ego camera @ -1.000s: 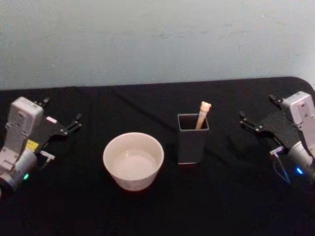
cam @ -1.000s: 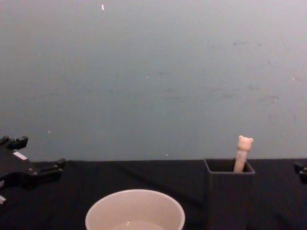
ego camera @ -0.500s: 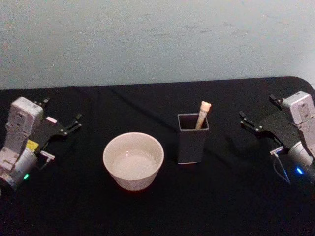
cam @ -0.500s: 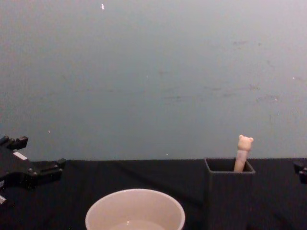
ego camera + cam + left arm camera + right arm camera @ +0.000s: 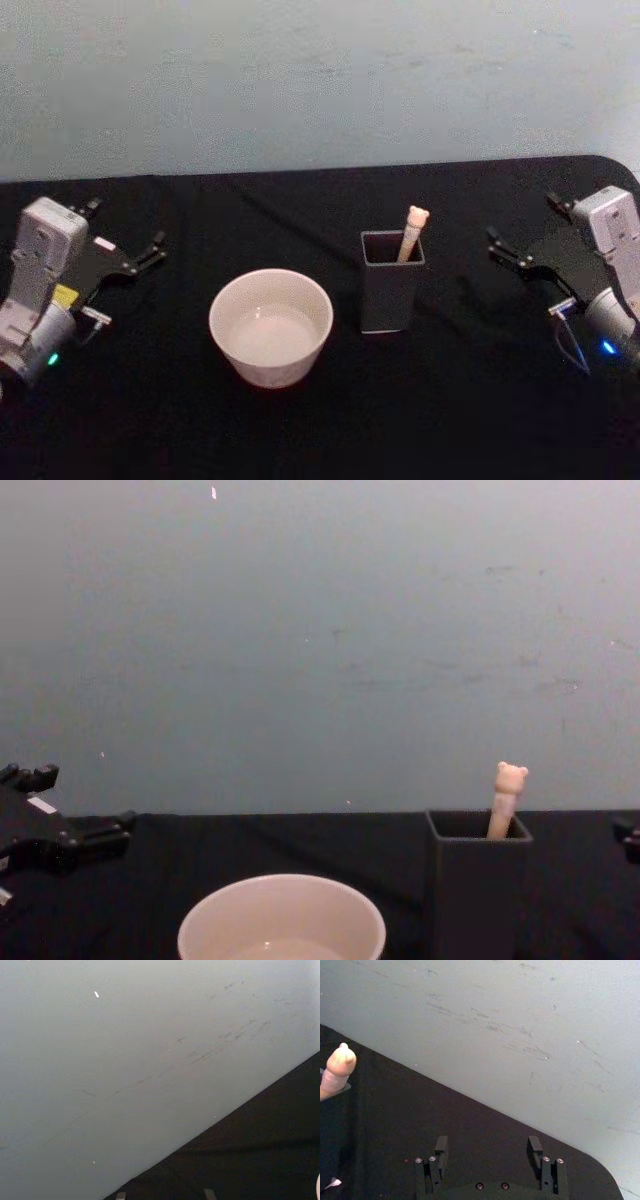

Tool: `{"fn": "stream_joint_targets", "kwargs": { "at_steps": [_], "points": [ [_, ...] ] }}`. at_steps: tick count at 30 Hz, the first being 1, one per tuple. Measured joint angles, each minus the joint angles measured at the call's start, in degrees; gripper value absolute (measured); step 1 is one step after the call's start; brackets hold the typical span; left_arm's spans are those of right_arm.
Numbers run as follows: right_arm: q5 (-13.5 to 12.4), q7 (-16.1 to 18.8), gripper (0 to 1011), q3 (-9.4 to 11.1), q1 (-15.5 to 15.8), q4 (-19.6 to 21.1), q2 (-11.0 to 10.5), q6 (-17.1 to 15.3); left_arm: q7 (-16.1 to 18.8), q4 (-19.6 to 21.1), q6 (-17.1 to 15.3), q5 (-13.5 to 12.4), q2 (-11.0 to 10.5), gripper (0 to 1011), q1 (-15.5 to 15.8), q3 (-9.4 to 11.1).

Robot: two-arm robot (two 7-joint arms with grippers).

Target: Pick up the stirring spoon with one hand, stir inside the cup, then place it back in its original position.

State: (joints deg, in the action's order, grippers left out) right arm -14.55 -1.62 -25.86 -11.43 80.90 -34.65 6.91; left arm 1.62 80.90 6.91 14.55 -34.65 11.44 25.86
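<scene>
Grey holder (image 5: pixel 390 295) walls the stirring spoon (image 5: pixel 413 232) — cup (image 5: pixel 270 328) beside.

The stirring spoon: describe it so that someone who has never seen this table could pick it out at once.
On the black table, to the right of the wide cream cup, stands a dark grey square holder. The stirring spoon sticks up out of its open top. It is the one slim beige thing there, and its handle ends in a tiny bear head.

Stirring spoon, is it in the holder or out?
In. The stirring spoon stands in the dark grey square holder, its bear-topped handle poking above the rim.
</scene>
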Motion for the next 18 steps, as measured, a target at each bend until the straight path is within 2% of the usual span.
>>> {"fn": "stream_joint_targets", "kwargs": {
  "at_steps": [18],
  "points": [
    [0.0,0.0,1002,0.0,0.0,0.0,0.0,0.0,0.0,0.0,0.0,0.0,0.0,1002,0.0,0.0]
  ]
}}
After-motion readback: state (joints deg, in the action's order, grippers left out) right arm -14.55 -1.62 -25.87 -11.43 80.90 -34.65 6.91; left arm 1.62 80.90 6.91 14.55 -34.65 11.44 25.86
